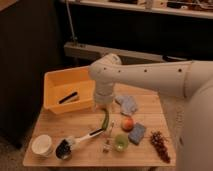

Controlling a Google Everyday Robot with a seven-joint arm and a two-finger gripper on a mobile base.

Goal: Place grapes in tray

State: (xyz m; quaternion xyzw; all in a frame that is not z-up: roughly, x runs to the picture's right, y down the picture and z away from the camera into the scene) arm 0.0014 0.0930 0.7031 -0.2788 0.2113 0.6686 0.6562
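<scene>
The grapes, a dark bumpy bunch, lie on the wooden table near its front right corner. The yellow tray stands at the table's back left, with a black stick-like item lying inside. My white arm reaches in from the right and bends down beside the tray's right wall. My gripper hangs at its end, well above the table between the tray and a blue-grey cloth. It is well to the left of the grapes and holds none of them.
Near the gripper lie a green chili, an orange-red fruit, a blue sponge and a blue-grey cloth. At the front are a white bowl, a black brush, a green cup and a small object.
</scene>
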